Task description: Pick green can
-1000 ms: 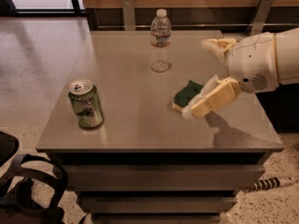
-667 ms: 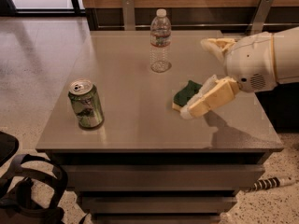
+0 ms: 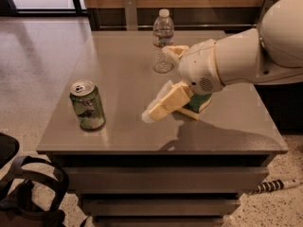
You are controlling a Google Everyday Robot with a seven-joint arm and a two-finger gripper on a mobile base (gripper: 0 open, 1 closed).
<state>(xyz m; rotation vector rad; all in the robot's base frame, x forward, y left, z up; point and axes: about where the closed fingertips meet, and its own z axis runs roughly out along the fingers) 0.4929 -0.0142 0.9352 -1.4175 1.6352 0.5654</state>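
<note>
Reaching in from the right in the camera view, the tool [image 3: 160, 81] hangs low over the middle of the desk [image 3: 118, 65], its two cream fingers spread wide and released with nothing between them, likely so the gap can take the can's width. The green can [image 3: 86, 104] stands upright near the front left corner, well apart from the tool and untouched, so the grasp is not yet begun. The water bottle [image 3: 163, 41] stands near the upper finger, toward the desk's back edge. The green-and-yellow sponge [image 3: 201, 103] lies partly hidden under the wrist. Neither seems to block a sideways approach.
</note>
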